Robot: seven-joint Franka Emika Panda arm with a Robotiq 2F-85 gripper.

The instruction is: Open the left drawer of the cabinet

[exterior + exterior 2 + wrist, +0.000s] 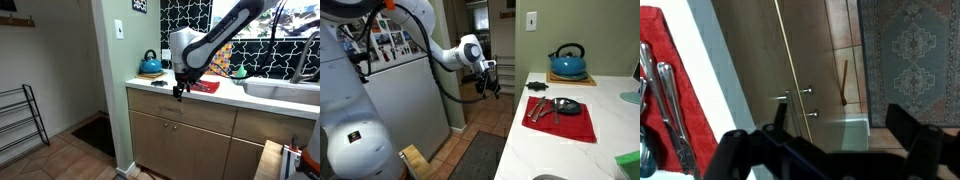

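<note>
**Hanging off the front edge, drawer right below me**

My gripper (180, 94) hangs just past the counter's (232, 93) front edge, toward the kettle (150, 65) corner. Fingers are spread, nothing between them. The left drawer (155, 107) sits right under that edge, its long side running along it. So it's below me and slightly back. I think the small handle (784, 97) is its pull, so I'd guess drop down first.

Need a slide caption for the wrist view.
Open gripper hangs off the counter edge, looking down the wooden cabinet fronts and their handles; red cloth with cutlery alongside.
</note>
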